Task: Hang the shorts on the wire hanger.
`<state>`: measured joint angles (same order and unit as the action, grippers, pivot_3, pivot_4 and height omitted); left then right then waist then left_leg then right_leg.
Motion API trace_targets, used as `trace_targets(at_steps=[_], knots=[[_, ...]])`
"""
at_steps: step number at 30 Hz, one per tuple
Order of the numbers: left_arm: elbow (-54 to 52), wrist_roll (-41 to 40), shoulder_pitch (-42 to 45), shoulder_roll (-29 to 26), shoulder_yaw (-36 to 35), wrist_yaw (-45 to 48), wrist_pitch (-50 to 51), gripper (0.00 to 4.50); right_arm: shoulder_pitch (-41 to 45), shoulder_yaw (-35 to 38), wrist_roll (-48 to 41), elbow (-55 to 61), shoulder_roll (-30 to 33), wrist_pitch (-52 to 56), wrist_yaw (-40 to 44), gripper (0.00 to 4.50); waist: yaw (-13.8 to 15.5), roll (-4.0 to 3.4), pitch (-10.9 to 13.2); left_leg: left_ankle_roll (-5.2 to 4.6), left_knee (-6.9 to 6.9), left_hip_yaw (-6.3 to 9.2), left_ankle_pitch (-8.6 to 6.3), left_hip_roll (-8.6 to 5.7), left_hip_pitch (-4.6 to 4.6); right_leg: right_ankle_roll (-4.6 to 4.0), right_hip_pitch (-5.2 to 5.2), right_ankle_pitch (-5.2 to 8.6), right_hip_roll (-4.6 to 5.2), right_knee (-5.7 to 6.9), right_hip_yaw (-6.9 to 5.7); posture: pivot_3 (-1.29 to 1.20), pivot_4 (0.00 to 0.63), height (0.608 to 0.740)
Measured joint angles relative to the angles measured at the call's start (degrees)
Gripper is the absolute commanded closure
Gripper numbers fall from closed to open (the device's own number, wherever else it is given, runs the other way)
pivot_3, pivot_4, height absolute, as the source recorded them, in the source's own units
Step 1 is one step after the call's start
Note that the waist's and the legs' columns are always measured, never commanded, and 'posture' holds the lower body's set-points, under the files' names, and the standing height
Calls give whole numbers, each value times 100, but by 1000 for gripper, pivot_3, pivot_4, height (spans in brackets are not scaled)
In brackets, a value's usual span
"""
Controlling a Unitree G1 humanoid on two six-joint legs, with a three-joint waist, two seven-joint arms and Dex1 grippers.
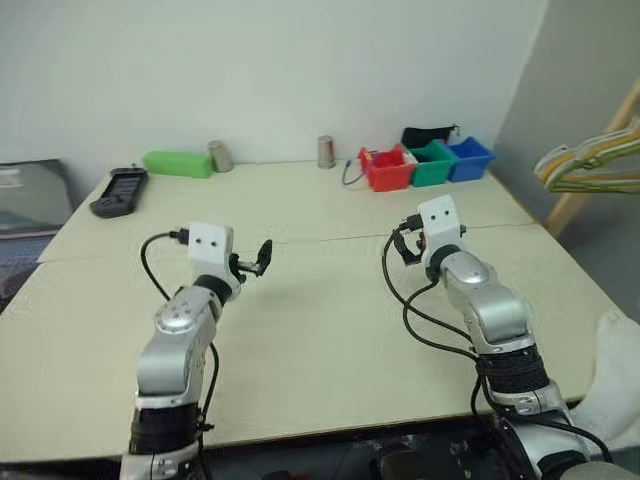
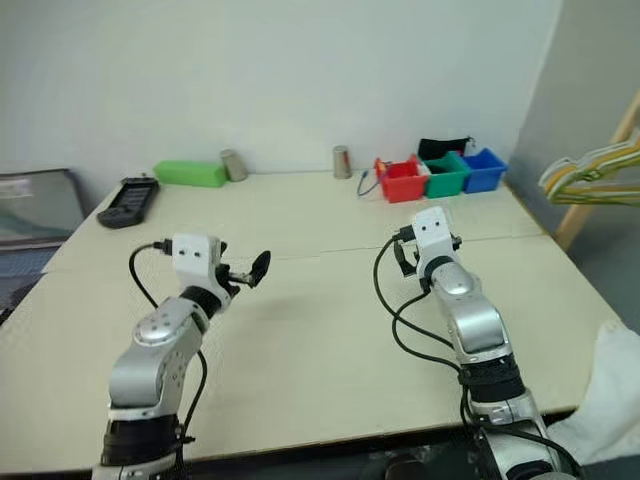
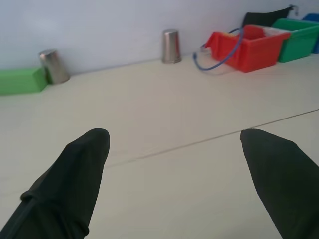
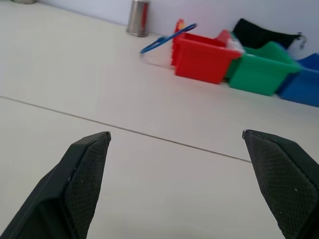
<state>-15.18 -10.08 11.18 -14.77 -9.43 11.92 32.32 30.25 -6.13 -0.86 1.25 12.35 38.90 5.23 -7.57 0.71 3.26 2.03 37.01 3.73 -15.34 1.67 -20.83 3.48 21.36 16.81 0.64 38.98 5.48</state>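
The left hand (image 3: 172,186) is standing wide open and empty over the bare tabletop (image 1: 320,330), its two black fingers (image 3: 75,174) far apart and pointing toward the far wall. The right hand (image 4: 177,186) is doing the same, wide and holding nothing, facing the red bin (image 4: 202,57), green bin (image 4: 259,69) and blue bin (image 4: 304,82).

Farther out, white fabric is showing past the tabletop's near right corner; this is probably the shorts (image 2: 610,390), lying well apart from both hands. They look thin, light and floppy, so they are likely to sag and bunch; pinching the waistband at two spread points would keep them open.

Thick yellow, green and white hangers (image 1: 590,160) are jutting in at the right edge; whether the wire hanger is among them cannot be told.
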Motion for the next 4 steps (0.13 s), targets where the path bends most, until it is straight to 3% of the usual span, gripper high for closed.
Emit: trace_targets(at_steps=[4], knots=[[-6, -3, -322, 258, -12, -224, -28, 0, -156, 72, -33, -191, -138, -126, 14, 8, 248, 1, -1, 1, -1, -5, 1, -1, 1, -5, -1, -3, -3, 1, 4, 33, 0, 740]])
